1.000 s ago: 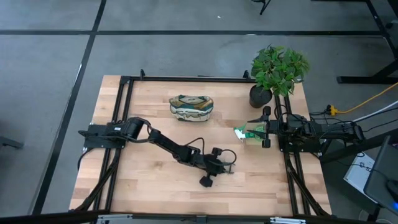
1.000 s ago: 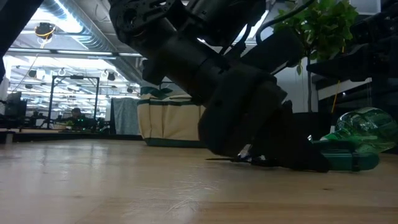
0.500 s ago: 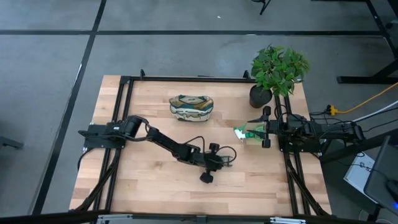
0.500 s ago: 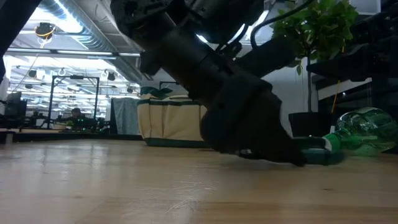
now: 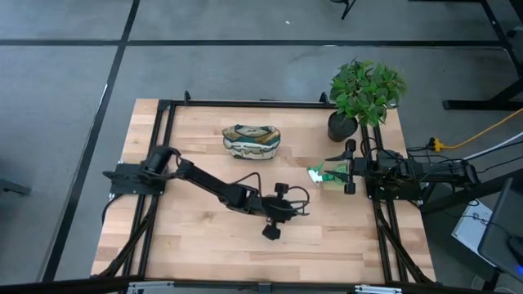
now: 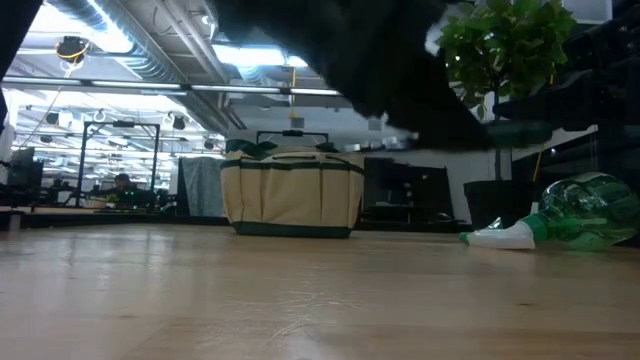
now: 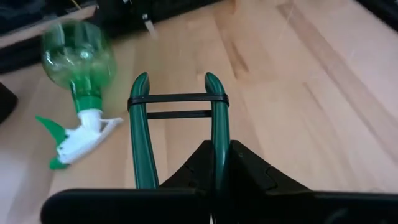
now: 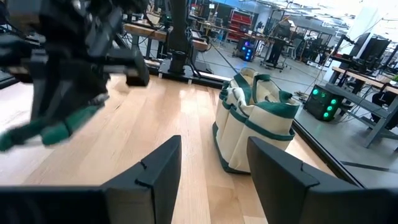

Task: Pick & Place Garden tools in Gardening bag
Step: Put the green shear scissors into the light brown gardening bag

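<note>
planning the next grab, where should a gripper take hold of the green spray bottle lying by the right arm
Best guess: grip the spray bottle at its narrow green neck, just behind the white trigger head, coming straight down from above. It lies flat on its side on the table, so the round clear-green body would likely roll or slip between fingers, while the neck is thin and firm. The left gripper already holds the pruning shears.

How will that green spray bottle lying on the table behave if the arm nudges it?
The spray bottle lies on its side with a rounded body, so it would probably roll or pivot. It looks like clear thin plastic and may be light. Its white trigger head might stop a full roll.
</note>
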